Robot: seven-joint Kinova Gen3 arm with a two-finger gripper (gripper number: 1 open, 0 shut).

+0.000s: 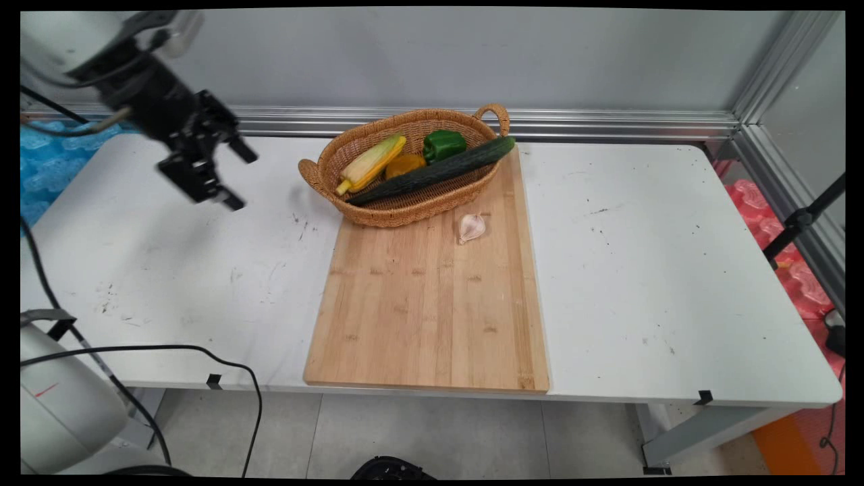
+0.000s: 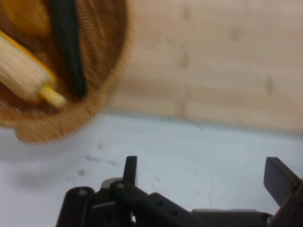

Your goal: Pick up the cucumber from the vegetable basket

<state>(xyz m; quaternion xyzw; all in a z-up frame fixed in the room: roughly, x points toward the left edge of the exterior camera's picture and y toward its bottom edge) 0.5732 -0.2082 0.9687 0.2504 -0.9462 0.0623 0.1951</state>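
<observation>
Main view: gripper (image 1: 226, 172) raised above the table's (image 1: 641, 270) left rear part, tilted down toward the right, fingers apart, nothing between them. It is well apart from the wicker basket (image 1: 398, 202), which sits on the far end of one wooden cutting board (image 1: 432, 310). The basket holds one corn cob (image 1: 371, 162), one green pepper (image 1: 443, 144), one orange vegetable (image 1: 405, 165) and one long cucumber (image 1: 439, 170), whose tip sticks out over the rim. One garlic bulb (image 1: 471, 227) lies on the board just in front of the basket, apart from it.

Hand view: two fingers (image 2: 279, 179) spread wide over bare table (image 2: 199, 151). Basket (image 2: 109, 71) at upper left with corn cob (image 2: 23, 71), cucumber (image 2: 68, 47) and orange vegetable (image 2: 28, 16); board (image 2: 213, 56) at upper right. Pepper and garlic appear only in the main view.
</observation>
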